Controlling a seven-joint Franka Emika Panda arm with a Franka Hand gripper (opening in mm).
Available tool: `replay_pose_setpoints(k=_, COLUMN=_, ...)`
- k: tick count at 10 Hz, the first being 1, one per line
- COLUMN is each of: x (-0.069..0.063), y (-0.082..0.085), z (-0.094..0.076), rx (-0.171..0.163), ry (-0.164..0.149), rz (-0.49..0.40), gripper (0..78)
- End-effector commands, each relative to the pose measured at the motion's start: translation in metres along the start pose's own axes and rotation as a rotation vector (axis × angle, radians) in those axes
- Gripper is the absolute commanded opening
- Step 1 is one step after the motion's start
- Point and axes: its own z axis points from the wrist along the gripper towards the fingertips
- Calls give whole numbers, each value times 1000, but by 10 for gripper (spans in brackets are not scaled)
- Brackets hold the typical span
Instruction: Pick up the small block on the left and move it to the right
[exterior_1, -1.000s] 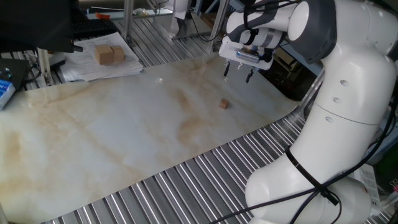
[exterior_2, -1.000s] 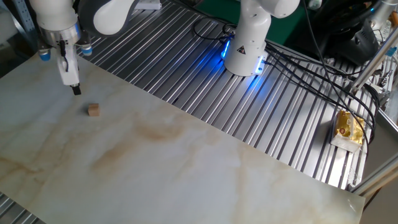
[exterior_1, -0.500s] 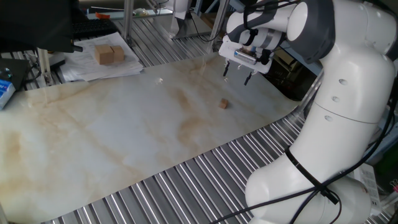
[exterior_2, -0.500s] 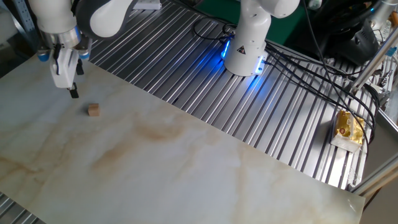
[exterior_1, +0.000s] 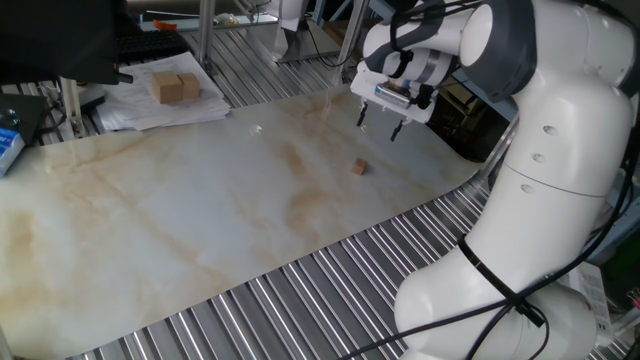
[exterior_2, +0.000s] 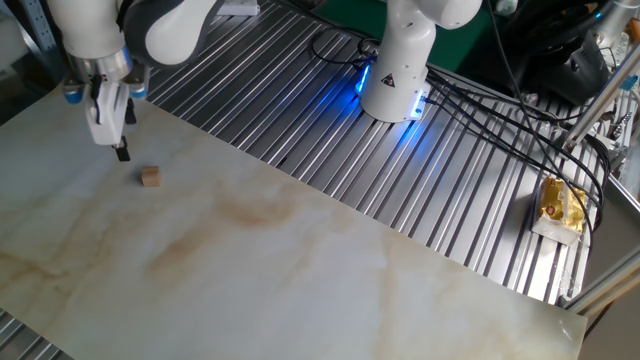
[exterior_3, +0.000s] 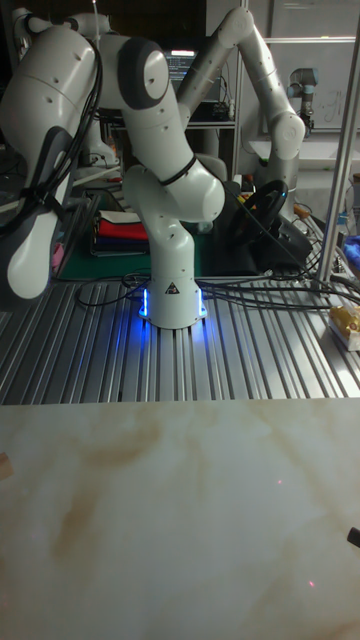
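One small block sits alone on the marble-patterned sheet, a tiny light-brown wooden cube w/ plain, unmarked faces and crisp edges. In the other fixed view the same cube lies near the sheet's edge, close to the ribbed metal tabletop. The tall fixed view catches only a sliver of something tan at its left border; too little to tell what it is.

The sheet is smooth and pale, w/ brownish cloudy veins. The tabletop around it is made of parallel silver slats. On a stack of white papers at the far side rest two larger tan blocks, side by side and touching.

The gripper hovers above the sheet, near the cube but apart from it, just beyond it from one fixed view. Its two thin dark-tipped fingers point down and are spread, w/ nothing between them. The glossy white arm curves over from its base; wrist approx. vertical. In the other fixed view the gripper is seen edge-on.
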Motion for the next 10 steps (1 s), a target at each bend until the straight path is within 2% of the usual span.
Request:
replay_pose_setpoints(k=1, x=0, y=0, z=11, rx=-6, ry=-5, rz=-5, gripper=774)
replay_pose_setpoints(k=4, x=1, y=0, z=20, rx=-9, ry=-7, rz=-14, gripper=774)
replay_pose_setpoints(k=8, x=2, y=-1, z=23, rx=-11, ry=-6, rz=-26, gripper=774)
replay_pose_setpoints(k=10, x=2, y=-1, z=31, rx=-16, ry=-14, rz=-29, gripper=774)
